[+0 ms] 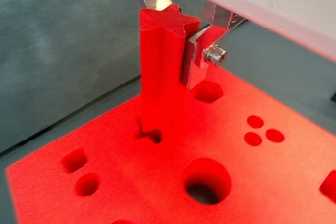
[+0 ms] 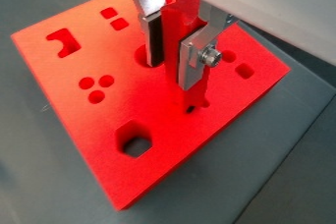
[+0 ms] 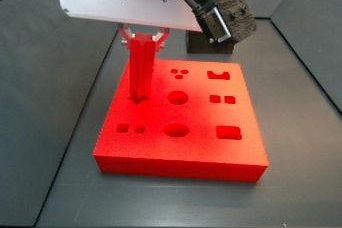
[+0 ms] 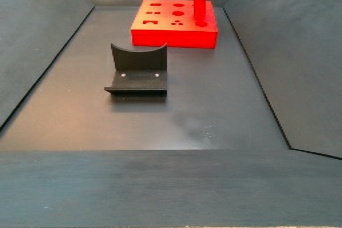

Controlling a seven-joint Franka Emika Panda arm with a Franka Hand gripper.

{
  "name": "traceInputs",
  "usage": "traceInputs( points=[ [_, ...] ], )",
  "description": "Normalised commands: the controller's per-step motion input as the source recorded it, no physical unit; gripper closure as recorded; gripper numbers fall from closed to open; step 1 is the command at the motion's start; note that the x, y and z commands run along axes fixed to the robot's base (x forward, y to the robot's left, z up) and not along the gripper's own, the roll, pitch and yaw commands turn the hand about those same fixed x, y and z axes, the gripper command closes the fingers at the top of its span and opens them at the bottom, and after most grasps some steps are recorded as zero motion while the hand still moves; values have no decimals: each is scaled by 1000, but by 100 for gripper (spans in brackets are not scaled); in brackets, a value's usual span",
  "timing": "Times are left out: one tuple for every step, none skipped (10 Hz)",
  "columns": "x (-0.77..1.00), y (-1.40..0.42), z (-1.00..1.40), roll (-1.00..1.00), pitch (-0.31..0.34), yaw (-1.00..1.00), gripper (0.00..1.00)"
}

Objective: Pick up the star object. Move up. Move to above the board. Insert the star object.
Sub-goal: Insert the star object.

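The star object (image 1: 160, 71) is a slim red peg with a star-shaped top. It stands upright with my gripper (image 1: 178, 29) shut on its upper part. In a wrist view a dark pad (image 2: 153, 41) and a silver finger (image 2: 197, 56) press the star object (image 2: 176, 46) from both sides. Its lower end meets the board (image 1: 125, 174) at a small dark star-shaped hole; how deep it sits I cannot tell. In a side view the gripper (image 3: 143, 40) holds the star object (image 3: 140, 72) over the left part of the board (image 3: 201, 150). The star object (image 4: 201, 2) stands on the board (image 4: 167, 34) far back.
The fixture (image 4: 138, 70) stands on the dark floor in front of the board. The board has other cut-outs, such as a large round hole (image 1: 203, 184) and a hexagon (image 2: 134, 141). Sloping dark walls (image 4: 47, 62) enclose the floor.
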Motion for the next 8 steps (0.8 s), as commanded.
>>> traceInputs(
  points=[
    [-163, -289, -243, 0, -156, -86, 100],
    [-86, -149, -497, 69, -110, -74, 100],
    [100, 0, -683, 81, -93, -57, 100],
    [217, 0, -751, 84, -120, -14, 100],
    [223, 0, -746, 80, -183, 0, 100],
    [283, 0, -574, 94, -259, -46, 100],
    [297, 0, -557, 110, -260, -69, 100],
    [97, 0, -586, 120, -266, -49, 100]
  ],
)
